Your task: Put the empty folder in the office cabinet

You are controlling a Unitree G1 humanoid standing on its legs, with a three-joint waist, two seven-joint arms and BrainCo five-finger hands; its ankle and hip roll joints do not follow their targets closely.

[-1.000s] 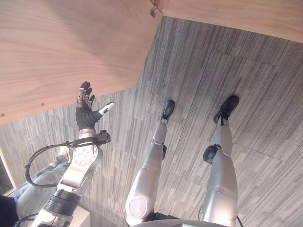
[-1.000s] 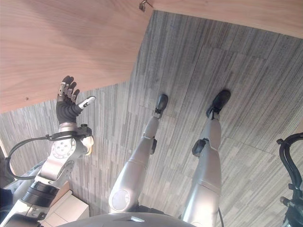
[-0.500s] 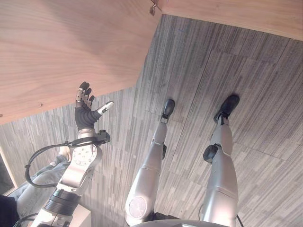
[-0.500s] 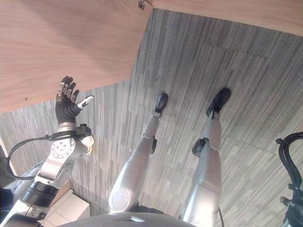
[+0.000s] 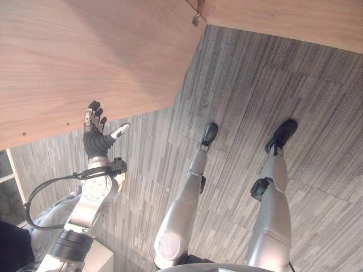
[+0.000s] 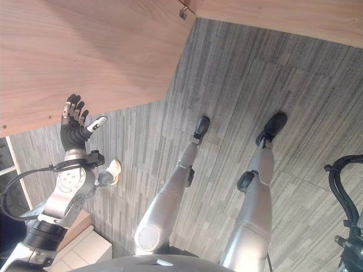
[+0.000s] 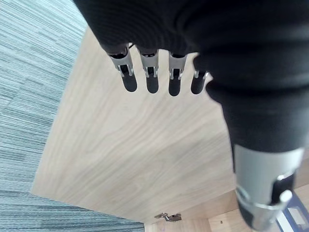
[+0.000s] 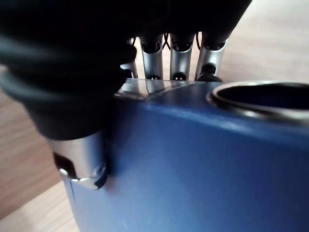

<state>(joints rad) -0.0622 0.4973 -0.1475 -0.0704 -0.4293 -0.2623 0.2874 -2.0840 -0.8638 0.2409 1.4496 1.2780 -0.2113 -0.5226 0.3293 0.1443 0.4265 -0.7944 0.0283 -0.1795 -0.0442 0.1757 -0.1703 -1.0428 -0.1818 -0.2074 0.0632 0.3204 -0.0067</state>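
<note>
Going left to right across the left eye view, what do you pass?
Robot's left hand with straight fingers → open light wooden cabinet door → small metal hinge at its far corner → grey striped carpet floor.

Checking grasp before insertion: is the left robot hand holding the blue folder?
No. The left robot hand has straight fingers at the wooden cabinet door; the right robot hand grips the blue folder.

Head eyes look down — sharing the cabinet door; wrist views sit close.
</note>
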